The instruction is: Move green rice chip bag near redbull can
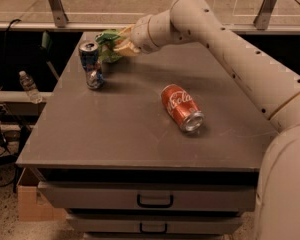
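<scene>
The redbull can [91,64] stands upright near the table's far left, blue and silver with a silver top. My gripper [119,44] is opening on the green rice chip bag [108,45], which hangs just behind and to the right of the can, low over the table top. The bag is crumpled in the fingers and partly hidden by them. My arm [225,49] reaches in from the right across the table's back.
A red Coca-Cola can [182,107] lies on its side in the middle of the grey table [115,134]. Drawers [155,200] sit under the front edge. A plastic bottle [28,86] stands on a ledge left of the table, and a cardboard box [32,204] sits on the floor.
</scene>
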Controlling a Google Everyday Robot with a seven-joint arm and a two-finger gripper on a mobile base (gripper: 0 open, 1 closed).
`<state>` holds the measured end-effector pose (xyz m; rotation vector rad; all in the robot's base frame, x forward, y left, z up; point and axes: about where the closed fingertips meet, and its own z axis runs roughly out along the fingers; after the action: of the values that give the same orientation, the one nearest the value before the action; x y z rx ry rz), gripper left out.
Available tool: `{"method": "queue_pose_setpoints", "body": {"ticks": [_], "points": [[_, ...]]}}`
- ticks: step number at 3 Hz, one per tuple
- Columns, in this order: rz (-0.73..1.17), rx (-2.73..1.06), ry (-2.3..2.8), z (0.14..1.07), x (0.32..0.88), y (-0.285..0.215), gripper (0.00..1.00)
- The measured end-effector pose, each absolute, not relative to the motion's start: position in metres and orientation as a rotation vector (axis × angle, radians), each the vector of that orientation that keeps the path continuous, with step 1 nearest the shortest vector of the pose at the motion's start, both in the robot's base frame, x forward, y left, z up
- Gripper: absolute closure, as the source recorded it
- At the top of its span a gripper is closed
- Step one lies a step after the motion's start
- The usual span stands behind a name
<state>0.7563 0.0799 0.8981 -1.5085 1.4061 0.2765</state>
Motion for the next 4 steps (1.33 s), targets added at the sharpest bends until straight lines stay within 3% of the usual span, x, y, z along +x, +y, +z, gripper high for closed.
{"method": "queue_pose_setpoints", "body": {"ticks": [2, 3, 4], "points": [[0.312, -1.514, 1.447, 0.883, 0.749, 0.084, 0.39], [0.313, -1.512, 1.470, 0.877, 0.747, 0.081, 0.08], [0.306, -1.506, 1.489, 0.874, 0.746, 0.076, 0.00]]}}
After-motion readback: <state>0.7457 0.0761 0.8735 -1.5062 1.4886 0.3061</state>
